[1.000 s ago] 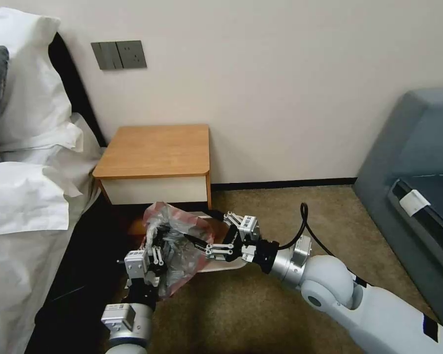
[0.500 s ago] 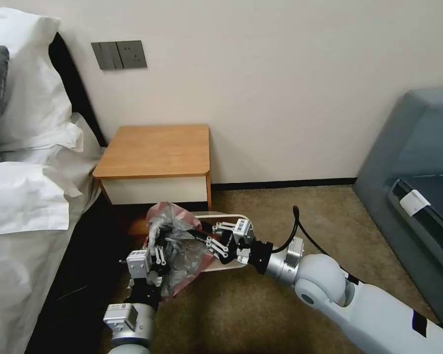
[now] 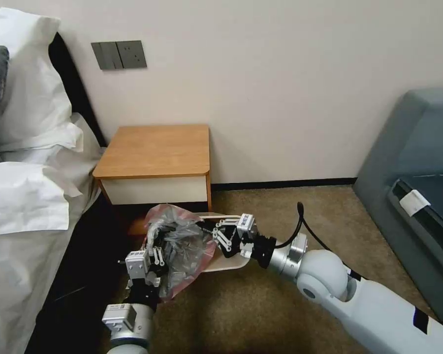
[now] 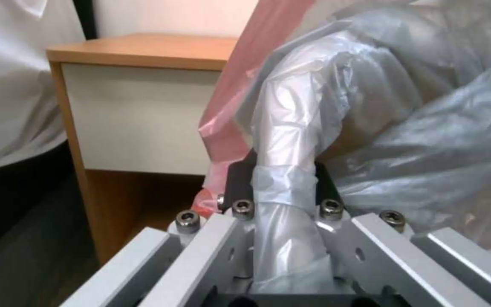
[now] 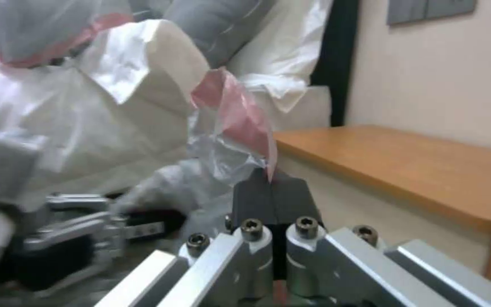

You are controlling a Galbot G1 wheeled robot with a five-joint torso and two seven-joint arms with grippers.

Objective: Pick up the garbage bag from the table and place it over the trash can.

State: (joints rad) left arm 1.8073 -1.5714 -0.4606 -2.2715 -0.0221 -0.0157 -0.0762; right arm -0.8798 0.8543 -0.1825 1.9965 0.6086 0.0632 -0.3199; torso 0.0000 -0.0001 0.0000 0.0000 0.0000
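hanging in the air just in front of the table (image 3: 155, 150), the garbage bag (image 3: 182, 246) is held from two sides by the two arms. it is a crinkled grey plastic with a pinkish-red edge, and it reaches above the table top, before the white drawer front. the left gripper (image 3: 155, 255) comes up from below, on the bed side of the table, and its dark fingers (image 4: 237, 179) are pressed together on a thick twisted fold of the bag, which runs down between them in the left wrist view (image 4: 282, 170). the right gripper (image 3: 216, 235) reaches in from the side away from the bed; in the right wrist view its two black pads (image 5: 271, 196) are closed flat against each other, with a thin red corner of the bag (image 5: 234, 123) pinched at their tips.

the trash can (image 3: 226, 265) stands on the brown carpet (image 3: 290, 206) directly in front of the table, under the bag. only part of its cream rim can be seen, because the bag and the right gripper cover most of its opening. the table top carries nothing. on one side of the table is the bed (image 3: 24, 206) with white sheets and pillows, very close to it. well apart on the other side stands a grey sofa (image 3: 413, 162). on the wall above the table is a grey socket plate (image 3: 119, 54).
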